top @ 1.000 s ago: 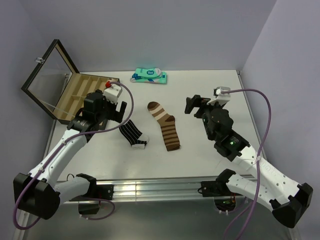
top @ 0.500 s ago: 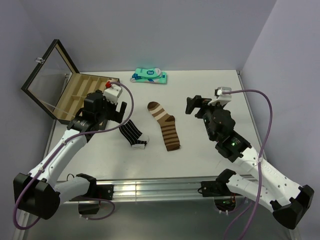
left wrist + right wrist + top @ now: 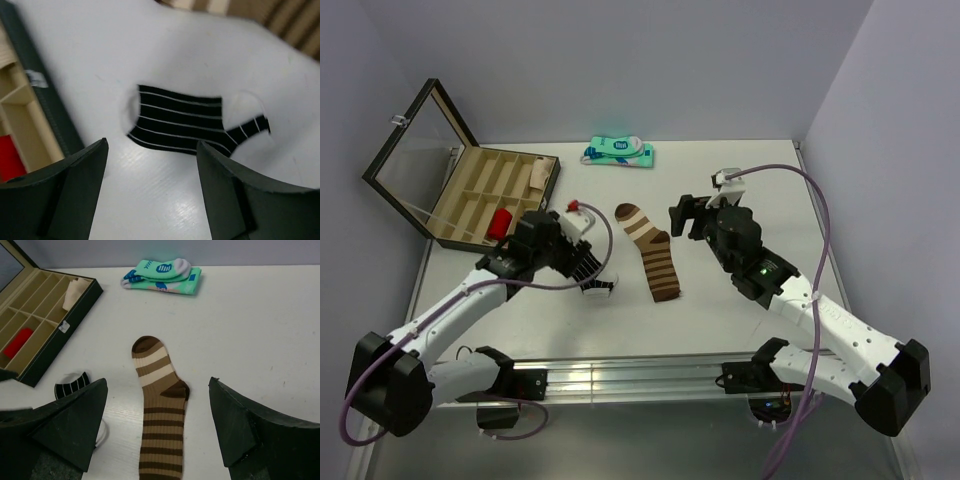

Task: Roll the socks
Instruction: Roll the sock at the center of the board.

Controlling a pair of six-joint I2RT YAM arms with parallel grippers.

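Our left claw (image 3: 152, 150) hangs spread directly over the black striped sock (image 3: 180, 122), whose long axis runs across the finger gap. The brown banded sock (image 3: 161, 425) lies flat on the desk (image 3: 620, 320), lengthwise below our right claw (image 3: 157, 385), likewise spread.

Black striped sock (image 3: 180, 125) and brown banded sock (image 3: 160, 415) lie flat, apart.

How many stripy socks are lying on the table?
2. The black sock with thin white stripes lies below the left gripper; the brown sock with tan bands lies beside it, apart. Rolled ones may hide in the box.
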